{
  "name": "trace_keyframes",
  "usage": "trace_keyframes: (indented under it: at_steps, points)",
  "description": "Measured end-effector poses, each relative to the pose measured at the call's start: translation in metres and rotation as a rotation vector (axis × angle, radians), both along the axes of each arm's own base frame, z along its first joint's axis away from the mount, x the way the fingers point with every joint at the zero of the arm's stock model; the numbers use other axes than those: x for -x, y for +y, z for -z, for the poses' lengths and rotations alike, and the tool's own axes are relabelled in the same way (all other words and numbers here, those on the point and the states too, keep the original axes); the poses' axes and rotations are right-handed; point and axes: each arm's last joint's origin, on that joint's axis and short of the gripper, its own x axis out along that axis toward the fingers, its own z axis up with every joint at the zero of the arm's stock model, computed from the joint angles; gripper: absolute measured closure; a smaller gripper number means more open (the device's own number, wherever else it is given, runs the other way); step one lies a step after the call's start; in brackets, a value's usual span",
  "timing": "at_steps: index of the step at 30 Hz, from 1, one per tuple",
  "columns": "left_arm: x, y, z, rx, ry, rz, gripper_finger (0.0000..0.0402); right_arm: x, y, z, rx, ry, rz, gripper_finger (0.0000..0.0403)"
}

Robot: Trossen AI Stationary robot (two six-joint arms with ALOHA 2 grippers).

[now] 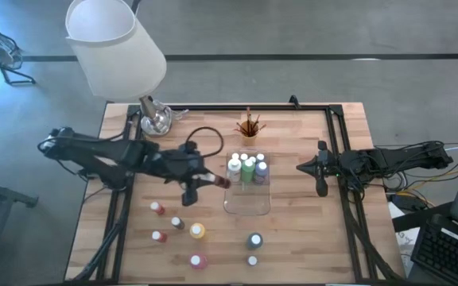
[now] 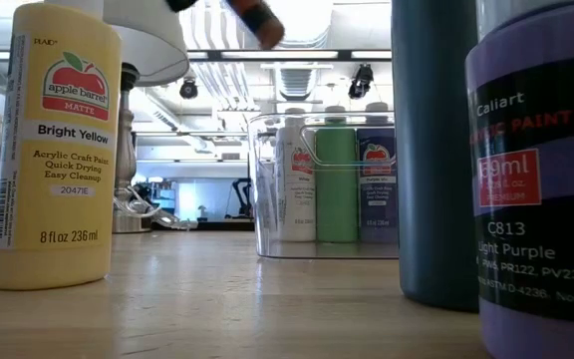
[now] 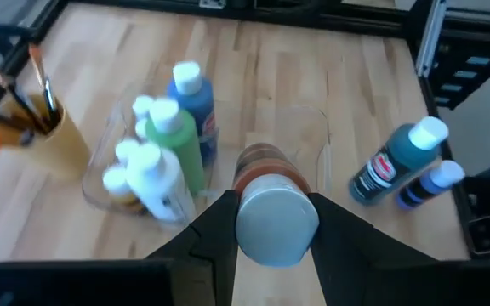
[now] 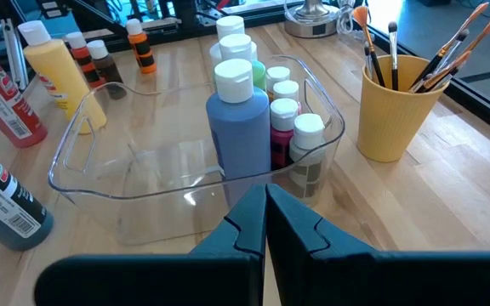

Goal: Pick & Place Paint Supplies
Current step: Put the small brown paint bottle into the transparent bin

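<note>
**Left gripper holds a bottle at the tray's edge**

The clear tray [image 1: 247, 202] sits in the middle of the table; at its far end stand several bottles together: a white one [image 4: 230, 41], a green one [image 3: 175, 140], a blue one [image 4: 242, 127] and some smaller ones whose colours are hard to tell; the near half of the tray is bare. Behind the tray stands the yellow cup [image 4: 398, 106] with thin brushes [image 4: 445, 47] upright in it.

The left gripper [image 1: 201, 181] is above the table just beside the tray's left edge; its fingers [image 3: 207, 234] are partly closed around a small brown bottle [image 3: 268, 183] with a white cap, held sideways; in the low view only the tip of this bottle is seen at the top edge. The right gripper [image 4: 266, 223] waits at the right side of the table, pointing toward the tray, with fingers pressed together and nothing between them.

More bottles stand loose on the near side of the table: a yellow one [image 1: 197, 231], a teal one [image 1: 254, 240], a pink one [image 1: 199, 260] and a few small ones; in the low view the purple bottle [image 2: 541, 189] is cut off by the frame; the small labels are unreadable from above.
</note>
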Motion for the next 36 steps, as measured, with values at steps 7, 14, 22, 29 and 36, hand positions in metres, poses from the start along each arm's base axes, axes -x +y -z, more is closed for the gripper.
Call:
trace_keyframes:
  at_steps: [7,14,22,29,36]
  points:
    - [-0.048,0.005,-0.001,-0.054,0.058,0.121,0.0279,0.0,0.0,0.0,0.0,0.0,0.0,0.0394]
    - [-0.089,0.017,0.014,-0.084,0.22,0.109,0.0279,0.0,0.0,0.0,0.0,0.0,0.0,0.0394]
    - [-0.121,0.032,0.049,-0.081,0.348,0.064,0.0279,0.0,0.0,0.0,0.0,0.0,0.0,0.0394]
    - [-0.137,0.038,0.079,-0.076,0.43,0.047,0.0279,0.0,0.0,0.0,0.0,0.0,0.0,0.0394]
    - [-0.142,0.045,0.098,-0.062,0.519,0.019,0.0279,0.0,0.0,0.0,0.0,0.0,0.001,0.0394]
